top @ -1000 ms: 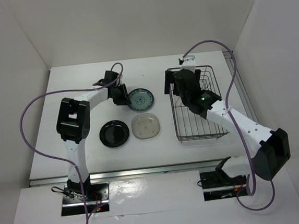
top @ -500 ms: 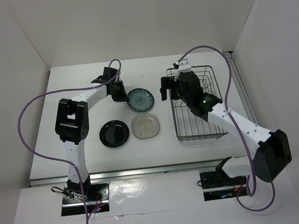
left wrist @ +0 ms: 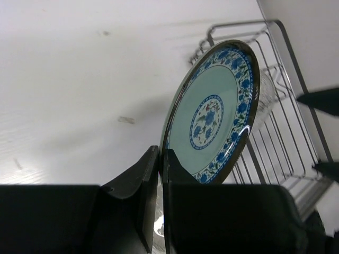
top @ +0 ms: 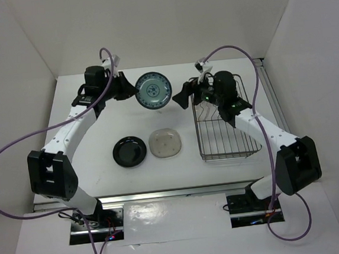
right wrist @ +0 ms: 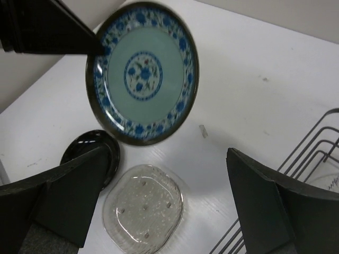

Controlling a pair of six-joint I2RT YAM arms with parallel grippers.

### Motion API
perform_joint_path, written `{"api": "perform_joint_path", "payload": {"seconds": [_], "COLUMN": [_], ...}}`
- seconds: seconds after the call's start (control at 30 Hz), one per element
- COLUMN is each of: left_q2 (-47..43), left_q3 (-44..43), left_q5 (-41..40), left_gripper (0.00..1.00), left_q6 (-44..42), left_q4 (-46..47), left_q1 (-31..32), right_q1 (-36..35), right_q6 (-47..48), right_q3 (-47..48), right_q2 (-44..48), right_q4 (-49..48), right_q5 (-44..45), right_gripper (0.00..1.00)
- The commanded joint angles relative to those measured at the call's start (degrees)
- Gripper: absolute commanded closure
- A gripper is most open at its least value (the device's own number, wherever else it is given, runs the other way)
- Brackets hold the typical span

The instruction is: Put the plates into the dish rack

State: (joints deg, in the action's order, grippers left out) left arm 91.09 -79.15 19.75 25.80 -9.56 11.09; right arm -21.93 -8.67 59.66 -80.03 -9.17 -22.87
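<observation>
Blue-patterned plate [left wrist: 214, 114] aloft, rim pinched in left claw [left wrist: 161, 159]; right claw [right wrist: 167, 156] agape.

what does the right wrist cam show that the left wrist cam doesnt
Only the right wrist view: the black plate and the pale translucent plate lying flat on the table, seen between the open fingers of the right gripper. Only the left wrist view: the left gripper pinching the rim of the blue-patterned plate from both sides, plus a long run of the dish rack bars. Both: that plate held tilted off the table, and part of the rack.
</observation>
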Motion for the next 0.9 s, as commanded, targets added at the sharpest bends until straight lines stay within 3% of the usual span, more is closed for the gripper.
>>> {"api": "perform_joint_path", "payload": {"seconds": [0.0,0.23,0.5,0.57,0.6,0.63,0.67,0.7,0.87], "left_q2": [-2.3,-6.1,-7.9,-7.3,-7.3,-7.3,-6.6,-6.6,-5.0], "left_q3": [4.3,8.6,11.2,11.2,11.2,11.2,11.2,10.6,10.1], "left_q5": [10.7,20.0,24.2,25.4,25.4,25.4,24.7,24.7,21.5], "left_gripper": [1.00,1.00,1.00,1.00,1.00,1.00,1.00,1.00,1.00], "left_q6": [-2.0,-0.9,1.6,2.2,2.2,2.2,2.2,2.2,2.2], "left_q4": [8.4,16.2,22.3,23.1,23.1,22.3,22.3,21.6,21.0], "left_q1": [0.3,0.3,0.3,0.3,0.9,0.9,0.9,1.4,1.4], "right_q1": [1.9,4.6,5.1,5.1,5.1,5.1,5.1,5.1,5.1], "right_q6": [-0.5,-2.8,-3.5,-4.0,-4.7,-5.7,-6.2,-6.9,-14.3], "right_q3": [0.6,1.2,2.3,2.3,1.8,1.8,1.8,1.8,0.1], "right_q2": [-0.7,-2.4,-6.4,-6.4,-6.4,-6.4,-6.4,-6.4,-5.1], "right_q4": [-8.9,-11.7,-11.1,-11.7,-13.4,-13.4,-13.4,-14.8,-21.3], "right_q5": [-9.4,-13.1,-15.3,-15.9,-16.8,-16.8,-16.8,-17.6,-22.6], "right_gripper": [0.00,0.00,0.06,0.28,0.46,0.84,0.93,0.99,1.00]}}
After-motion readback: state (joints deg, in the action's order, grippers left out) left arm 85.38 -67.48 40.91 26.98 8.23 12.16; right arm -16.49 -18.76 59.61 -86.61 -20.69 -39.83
